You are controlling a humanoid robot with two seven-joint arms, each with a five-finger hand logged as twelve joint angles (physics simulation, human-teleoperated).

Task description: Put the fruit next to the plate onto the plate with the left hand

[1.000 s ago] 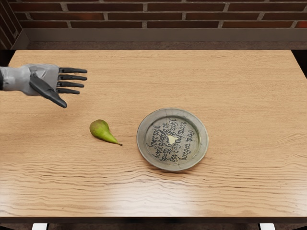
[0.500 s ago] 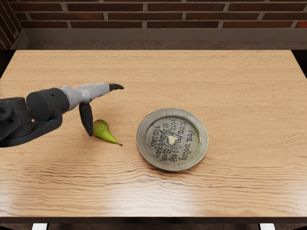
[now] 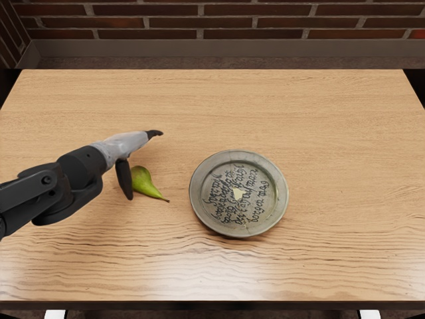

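A green pear (image 3: 145, 184) lies on the wooden table just left of a round grey plate (image 3: 202, 174) with dark script on its face. My left hand (image 3: 133, 159) comes in from the left edge and hovers right over the pear. Its fingers (image 3: 153, 134) stretch out above the fruit and the thumb (image 3: 124, 180) hangs down at the pear's left side. The hand is open and holds nothing. The plate has no fruit on it. The right arm does not show.
A brick wall (image 3: 219, 20) with a grey ledge runs behind the table's far edge. The wooden tabletop (image 3: 319, 119) spreads wide to the right of the plate and behind it.
The left hand has swung in from the far left, dropped lower and closed in on the pear, its thumb now beside the fruit. The pear and the plate have not moved.
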